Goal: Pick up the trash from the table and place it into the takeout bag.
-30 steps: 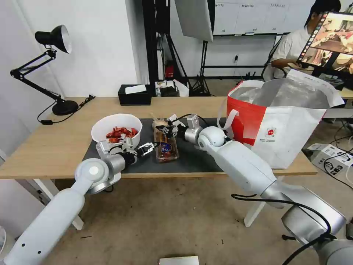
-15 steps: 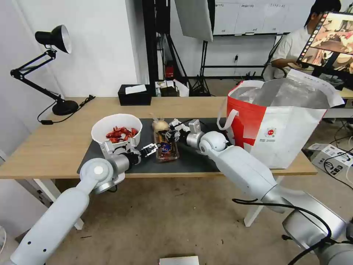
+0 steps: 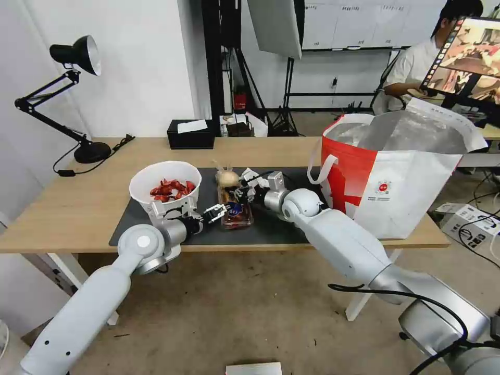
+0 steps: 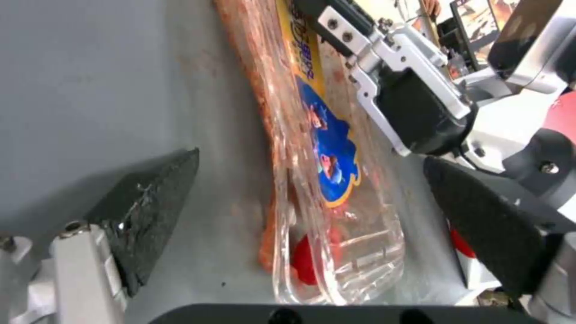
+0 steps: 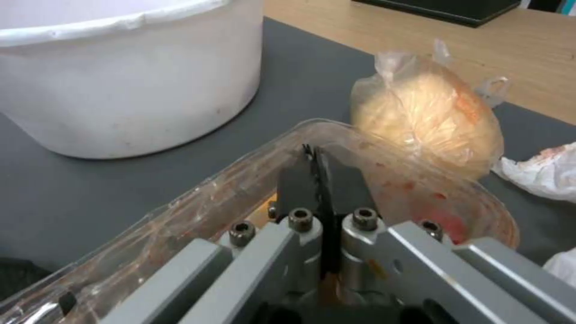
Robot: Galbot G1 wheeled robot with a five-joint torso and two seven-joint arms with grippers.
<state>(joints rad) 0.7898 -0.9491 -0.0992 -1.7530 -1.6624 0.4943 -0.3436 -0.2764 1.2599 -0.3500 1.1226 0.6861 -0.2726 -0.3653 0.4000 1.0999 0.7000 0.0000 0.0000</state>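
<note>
Right tool (image 3: 240,191): clenched over the clear tray (image 3: 235,210); in the right wrist view the fingers (image 5: 318,180) are pressed together with no plastic edge pinched between them.
Left tool (image 3: 214,212): released, jaws spread at the near left end of the tray; left wrist view shows its pads (image 4: 150,198) either side of the tray's near end (image 4: 324,216), not yet touching.
Change over last second: left arm has advanced right along the mat toward the tray; right tool, already shut, has sunk a little over the tray.
Tray position: flat on the dark mat (image 3: 135,224), middle of the bench (image 3: 67,208), red bits and a blue-yellow label inside.
Other trash: white bowl (image 3: 165,182) with red shells, left of the tray, just behind the left wrist; beige lump (image 3: 227,178) in thin plastic at the tray's far end, touching or nearly so; crumpled tissue (image 5: 540,173) just right of the lump.
Bag (image 3: 396,172): open, upright at the right end of the bench, well apart from the tray.
Reading: the tray looks to be the first item, not yet in hand; nothing seen in the bag from here, so the task is at an early stage.
Risk: thin hinged plastic may flex or spill bits when lifted by one rim; a second grip from the left would steady it.
</note>
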